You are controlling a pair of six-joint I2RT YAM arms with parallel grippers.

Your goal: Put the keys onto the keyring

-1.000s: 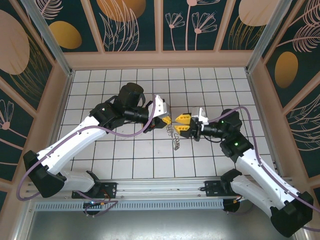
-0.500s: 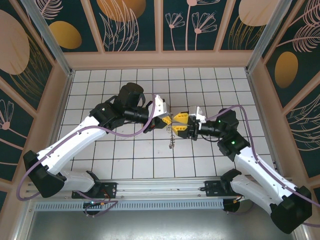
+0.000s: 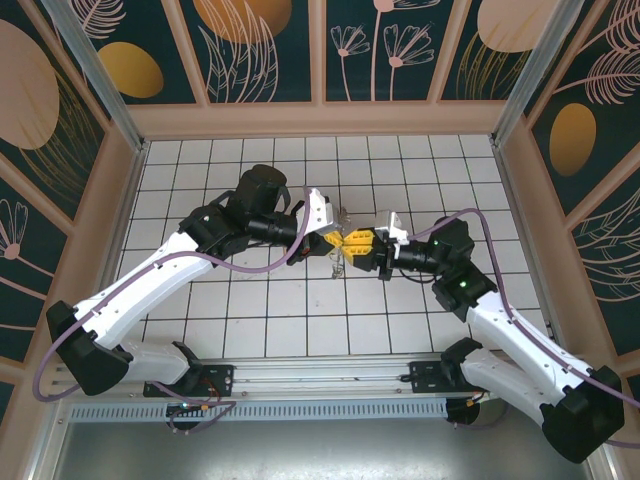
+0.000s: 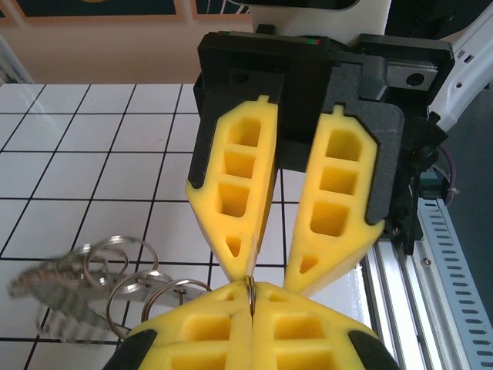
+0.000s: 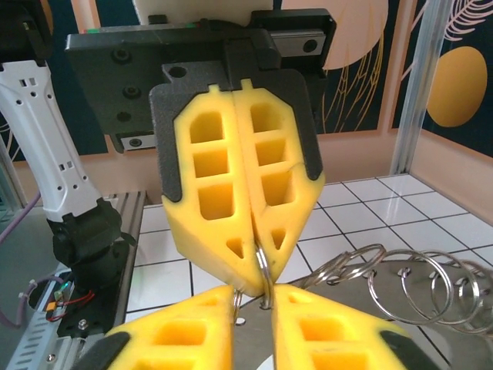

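Note:
My two grippers meet tip to tip above the middle of the tiled floor. The left gripper [image 3: 337, 243] [image 4: 251, 299] is shut on a thin wire loop [image 4: 250, 287] of the keyring [image 3: 338, 260]. The keyring is a flat grey metal piece [image 5: 333, 297] fringed with wire loops [image 5: 400, 287] [image 4: 127, 270], and it hangs beside the fingers. The right gripper [image 3: 353, 246] [image 5: 254, 307] faces it with its jaws a narrow gap apart, straddling the pinched loop [image 5: 263, 266]. One right fingertip [image 4: 248, 266] touches that loop. No keys are seen.
White tiled floor [image 3: 300, 300] lies under both arms, with wooden walls [image 3: 320, 118] around it. A metal rail [image 3: 320, 375] runs along the near edge by the arm bases.
The right gripper has moved left until its tips meet the left gripper's, and its jaws have narrowed. The keyring has swung in closer under the fingers. The left gripper stays shut.

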